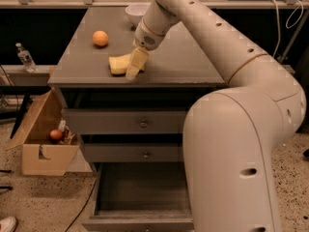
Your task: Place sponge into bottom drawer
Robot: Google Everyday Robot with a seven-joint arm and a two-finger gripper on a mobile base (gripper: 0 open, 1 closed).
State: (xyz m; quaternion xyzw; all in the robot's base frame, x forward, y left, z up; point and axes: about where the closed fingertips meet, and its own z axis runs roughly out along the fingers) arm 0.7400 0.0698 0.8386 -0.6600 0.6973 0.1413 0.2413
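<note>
Camera view showed us the gripper (pixel 135 64) down at the front edge of the tabletop (pixel 193 66), a little left of the middle, its tip against the right end of the sponge (pixel 118 64). The sponge lay flat on the tabletop just behind that front edge. From this angle we could not tell how wide the jaws stood, nor whether they had hold of the sponge or only touched it.

We judged the step in hand to be the pick-up, with the carry and the drop not yet done. The bottom drawer (pixel 140 192) stood pulled out below the front edge, its dark floor in view and the two drawers above it closed. The next move, as we read it, called for a sure hold on the soft block, a lift off the tabletop, a swing out past the front edge, and a descent into the open drawer without catching the fronts of the upper drawers.

The orange (pixel 100 38) sat well apart from the sponge, toward the left edge, and a bowl (pixel 136 12) stood at the back edge.

We could read no brand, label or writing on anything, including the cardboard box (pixel 41 144) on the floor to the left.
</note>
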